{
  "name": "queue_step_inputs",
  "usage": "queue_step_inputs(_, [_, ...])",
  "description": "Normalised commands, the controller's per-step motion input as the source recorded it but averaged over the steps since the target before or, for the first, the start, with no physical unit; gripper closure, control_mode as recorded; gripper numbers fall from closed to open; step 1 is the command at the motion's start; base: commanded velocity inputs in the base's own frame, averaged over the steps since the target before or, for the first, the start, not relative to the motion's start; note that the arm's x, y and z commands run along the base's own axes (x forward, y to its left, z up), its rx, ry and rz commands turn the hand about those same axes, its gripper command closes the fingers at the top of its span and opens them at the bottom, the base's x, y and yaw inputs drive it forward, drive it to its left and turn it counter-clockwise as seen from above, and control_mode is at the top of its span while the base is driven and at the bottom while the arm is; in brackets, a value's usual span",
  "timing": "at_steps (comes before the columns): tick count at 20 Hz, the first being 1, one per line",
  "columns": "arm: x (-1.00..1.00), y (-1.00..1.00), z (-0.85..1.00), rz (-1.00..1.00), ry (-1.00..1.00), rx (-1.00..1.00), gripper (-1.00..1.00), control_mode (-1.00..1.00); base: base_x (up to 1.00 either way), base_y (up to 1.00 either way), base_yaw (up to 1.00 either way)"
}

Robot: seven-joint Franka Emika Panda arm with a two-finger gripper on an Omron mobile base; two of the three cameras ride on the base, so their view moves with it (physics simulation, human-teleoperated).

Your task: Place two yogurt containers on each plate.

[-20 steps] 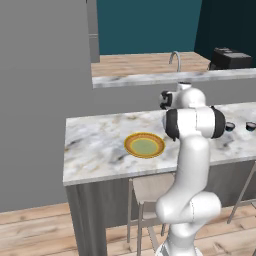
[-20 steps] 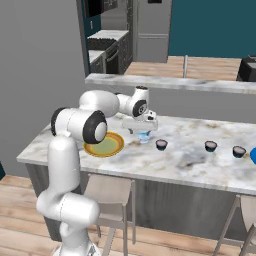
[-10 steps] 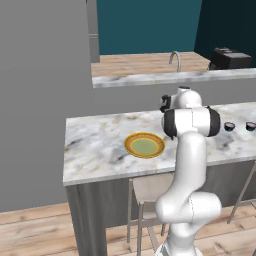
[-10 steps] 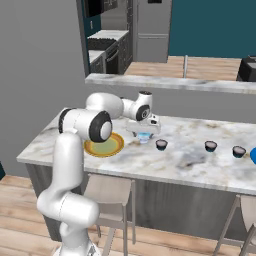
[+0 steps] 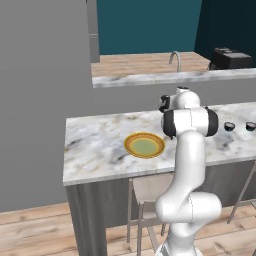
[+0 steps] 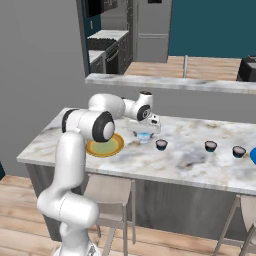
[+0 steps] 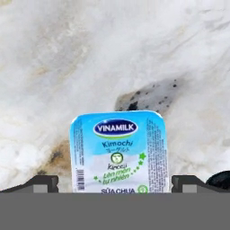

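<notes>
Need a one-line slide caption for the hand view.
Open tool poised over the pale blue yogurt container on the marble counter.

You have a marble counter point(image 6: 200, 167) carrying everything. On it lies the orange-rimmed plate point(image 6: 104, 145) toward its left, the pale blue yogurt cup point(image 6: 144, 137) just right of that plate, then three dark yogurt cups point(image 6: 161, 145) spaced in a row rightward, and a blue plate point(image 6: 253, 156) at the frame's edge.
</notes>
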Motion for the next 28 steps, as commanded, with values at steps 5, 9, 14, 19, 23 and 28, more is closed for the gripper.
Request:
queue_step_inputs(5, [0.14,-0.02,-0.07,0.0,0.0,0.0,-1.0,-1.0,0.0,0.0,0.0])
queue_step_inputs(9, [0.02,0.0,-0.16,0.0,0.0,0.0,-1.0,-1.0,0.0,0.0,0.0])
queue_step_inputs(14, [0.0,0.0,-0.2,0.0,-0.02,0.0,-1.0,-1.0,0.0,0.0,0.0])
queue_step_inputs(19, [0.0,0.0,-0.12,0.0,-0.04,0.0,-1.0,-1.0,0.0,0.0,0.0])
queue_step_inputs(23, [0.0,0.0,-0.01,0.0,0.0,0.0,1.0,-1.0,0.0,0.0,0.0])
queue_step_inputs(28, [0.0,0.0,0.0,0.0,0.0,0.0,1.0,-1.0,0.0,0.0,0.0])
